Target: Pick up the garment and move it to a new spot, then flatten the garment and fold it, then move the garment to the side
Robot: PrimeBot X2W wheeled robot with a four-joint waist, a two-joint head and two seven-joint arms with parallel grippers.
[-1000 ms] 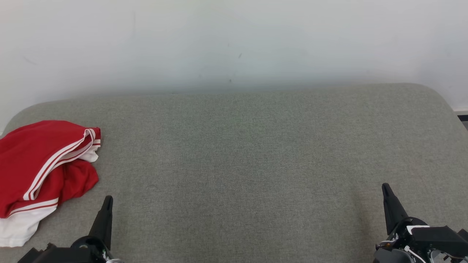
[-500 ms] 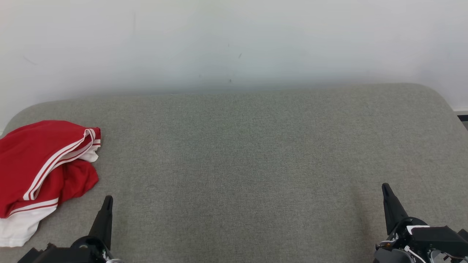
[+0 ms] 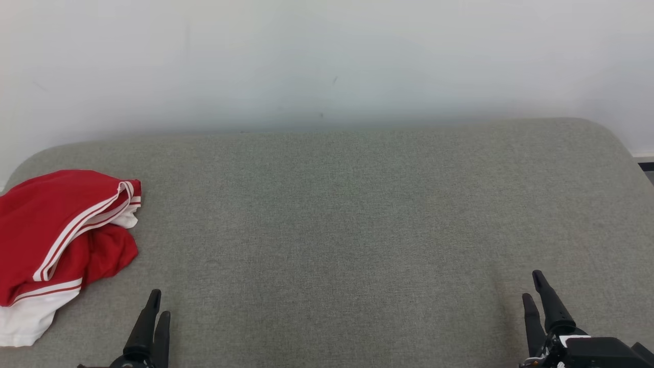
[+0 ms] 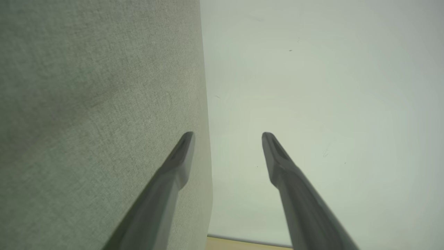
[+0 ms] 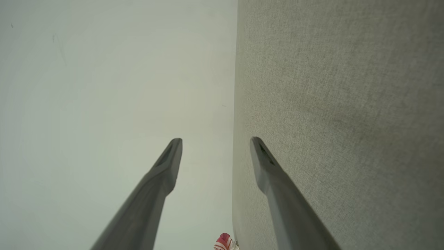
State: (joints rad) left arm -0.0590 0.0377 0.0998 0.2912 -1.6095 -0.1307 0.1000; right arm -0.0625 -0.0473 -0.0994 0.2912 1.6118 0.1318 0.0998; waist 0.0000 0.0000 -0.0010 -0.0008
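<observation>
The garment (image 3: 56,240) is red with white stripes and a white part, lying crumpled at the left edge of the grey upholstered surface (image 3: 347,230). A small bit of the garment (image 5: 224,242) also peeks in at the bottom of the right wrist view. My left gripper (image 3: 158,302) is at the lower left, just right of the garment and apart from it. Its fingers stand open with nothing between them, as the left gripper (image 4: 228,137) shows in the wrist view. My right gripper (image 3: 531,286) is at the lower right, open and holding nothing, and this right gripper (image 5: 215,142) is likewise spread.
A pale wall (image 3: 327,61) rises behind the grey surface. The surface's rounded right corner (image 3: 608,128) ends near a dark strip of floor (image 3: 646,166). A broad stretch of bare grey fabric lies between the two grippers.
Both grippers have opened: each showed one closed point before, and two separate fingers show now. Both sit lower in the head view. The garment has not moved.
</observation>
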